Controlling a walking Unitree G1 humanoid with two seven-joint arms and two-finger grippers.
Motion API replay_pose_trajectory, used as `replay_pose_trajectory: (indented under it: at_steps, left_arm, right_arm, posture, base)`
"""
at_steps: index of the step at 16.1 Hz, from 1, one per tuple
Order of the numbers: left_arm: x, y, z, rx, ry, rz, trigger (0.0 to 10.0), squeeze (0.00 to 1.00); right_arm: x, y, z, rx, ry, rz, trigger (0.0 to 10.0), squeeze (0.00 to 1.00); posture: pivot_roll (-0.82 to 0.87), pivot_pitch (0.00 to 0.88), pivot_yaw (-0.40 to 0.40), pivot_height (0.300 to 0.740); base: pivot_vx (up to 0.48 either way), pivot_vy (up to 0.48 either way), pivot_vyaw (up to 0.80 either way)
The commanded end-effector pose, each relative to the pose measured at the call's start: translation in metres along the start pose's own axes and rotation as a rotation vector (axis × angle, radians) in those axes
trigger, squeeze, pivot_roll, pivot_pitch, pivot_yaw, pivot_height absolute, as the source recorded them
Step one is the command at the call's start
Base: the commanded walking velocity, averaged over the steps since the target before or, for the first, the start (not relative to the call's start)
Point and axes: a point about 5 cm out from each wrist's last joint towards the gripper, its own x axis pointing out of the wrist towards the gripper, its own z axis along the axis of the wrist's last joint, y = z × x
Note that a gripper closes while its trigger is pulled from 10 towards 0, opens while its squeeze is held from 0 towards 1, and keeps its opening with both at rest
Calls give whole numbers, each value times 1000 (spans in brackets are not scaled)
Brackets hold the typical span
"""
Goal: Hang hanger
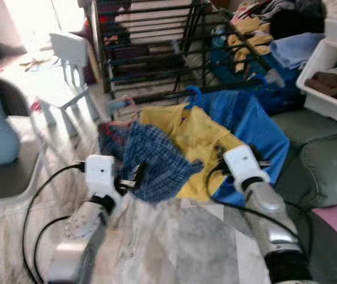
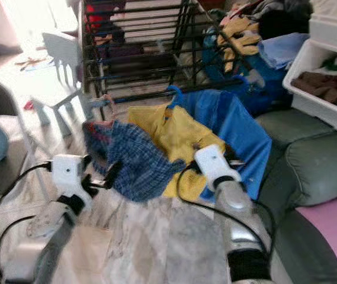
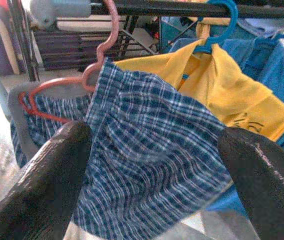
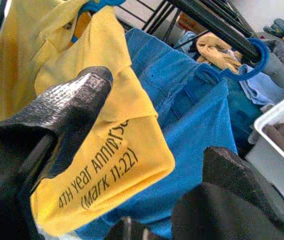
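Hanger (image 3: 57, 95), pink/red, w/ the blue plaid garment (image 3: 146, 165) on it: its hook is looped over the dark rail (image 3: 181, 7) of the drying rack (image 1: 156, 47), so it looks already hung, next to the yellow shirt (image 1: 198, 139) on a blue hanger (image 3: 219, 25) and the blue shirt (image 1: 248, 127) further along the same rail. Garments sit side by side on the rail, prob. so each hangs free to dry.

Left gripper (image 3: 151, 165) is low in front of the plaid cloth, jaws spread wide w/ the fabric between them but not pinched; reads as let go or about to tidy the cloth. Right gripper (image 4: 146, 165) is at the yellow shirt's hem near the printed text, jaws apart, one finger (image 4: 77, 100) just over the fabric, nothing gripped as far as I can tell; maybe holding that shirt aside to leave room.

White bin (image 1: 328, 77) of clothes stands off to the robot's right on the green couch (image 1: 328, 160).
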Motion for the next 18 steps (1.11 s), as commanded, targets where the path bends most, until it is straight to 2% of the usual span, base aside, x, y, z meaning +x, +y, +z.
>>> replay_pose_trajectory:
  at_steps: [1,6,11,16,18]
  left_arm:
    - [3,-7,1,-1,-4,-22,10000,0]
    - [3,-7,0,-7,2,-20,10000,0]
    - [4,-8,-1,-6,8,-23,10000,0]
    - [4,-8,-2,-8,16,-30,10000,0]
    - [4,-9,-2,-18,10,-40,10000,0]
  right_arm:
    - [-2,-9,-1,-15,10,-21,10000,0]
    - [-3,-6,-5,-52,38,29,10000,0]
    - [-6,6,-14,-188,84,204,10000,0]
    - [-12,9,-23,-235,126,328,10000,0]
    - [-13,9,-23,-239,124,337,10000,0]
  posture:
    - [-77,0,8,740]
    - [-80,0,7,740]
    - [-81,0,9,740]
    - [-81,0,14,740]
    - [-81,0,13,740]
  base:
    - [356,0,0]
    - [354,0,0]
    - [301,299,0]
    - [265,263,0]
    - [308,368,0]
